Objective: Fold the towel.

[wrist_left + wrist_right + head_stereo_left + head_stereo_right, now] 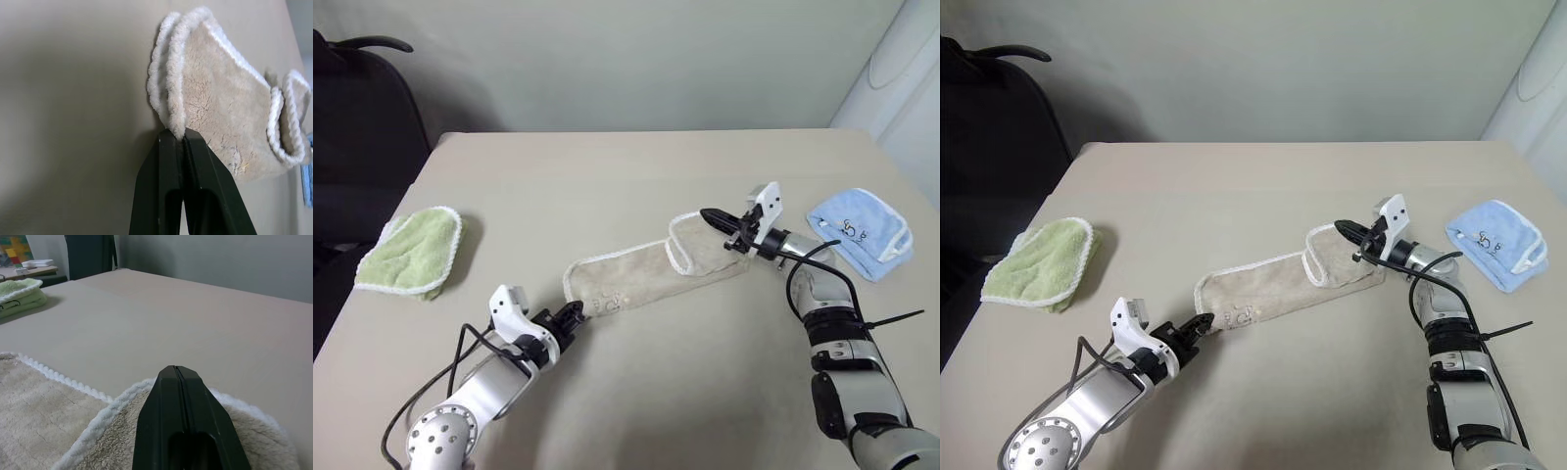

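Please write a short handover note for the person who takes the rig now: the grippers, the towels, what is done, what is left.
Left gripper: shut on the near-left end of the beige towel.
Right gripper: shut and empty above the far-right end, which is folded over.
The towel lies as a long doubled strip across the table.
Green towel at far left, blue towel at far right, both apart from it.
Done: left end gripped.
Left: bring the ends together, lay flat, release.

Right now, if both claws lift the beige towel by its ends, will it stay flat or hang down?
The beige towel probably sags in the middle: it is soft terry, already doubled over under the right claw. It seems light, since the left claw pinches only its corded edge. The looped pile should hardly slip.
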